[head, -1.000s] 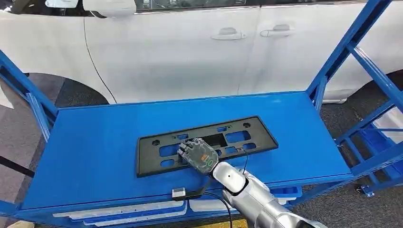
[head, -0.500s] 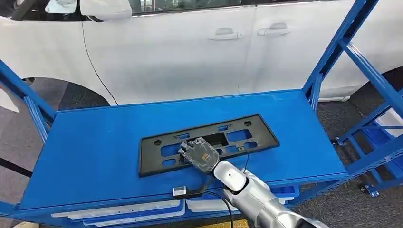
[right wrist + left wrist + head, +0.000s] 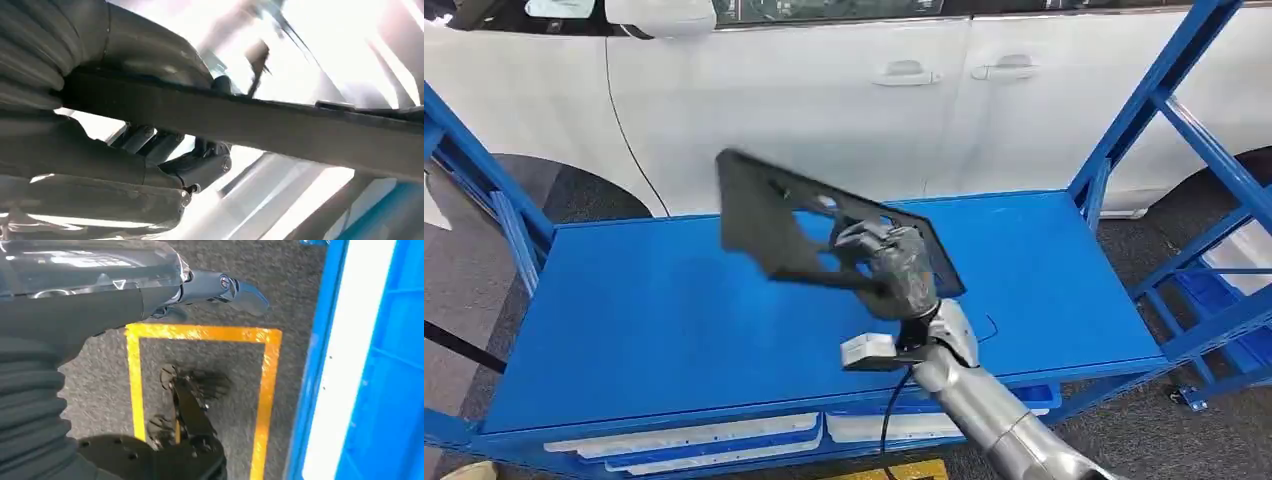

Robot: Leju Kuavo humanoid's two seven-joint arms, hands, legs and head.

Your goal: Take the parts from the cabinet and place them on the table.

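Observation:
A black licence-plate frame [image 3: 794, 225] with cut-outs hangs tilted in the air above the blue shelf [image 3: 654, 320] of the cabinet. My right hand [image 3: 894, 268] grips it near its lower right part, fingers wrapped around the frame's edge. In the right wrist view the frame [image 3: 280, 127] crosses the picture as a dark bar, with my right hand [image 3: 130, 150] closed around it. My left hand [image 3: 165, 290] hangs by my side over the floor, one dark finger [image 3: 240, 292] stretched out and nothing in it.
A white car [image 3: 844, 90] stands close behind the cabinet. Blue uprights [image 3: 1144, 110] rise at the cabinet's right and left ends. White and blue trays [image 3: 694, 440] lie on the lower level. A yellow floor marking [image 3: 200, 335] lies beneath my left hand.
My right hand has lifted the black frame off the shelf and tipped it up; a moment ago the frame lay flat with the hand resting on it.

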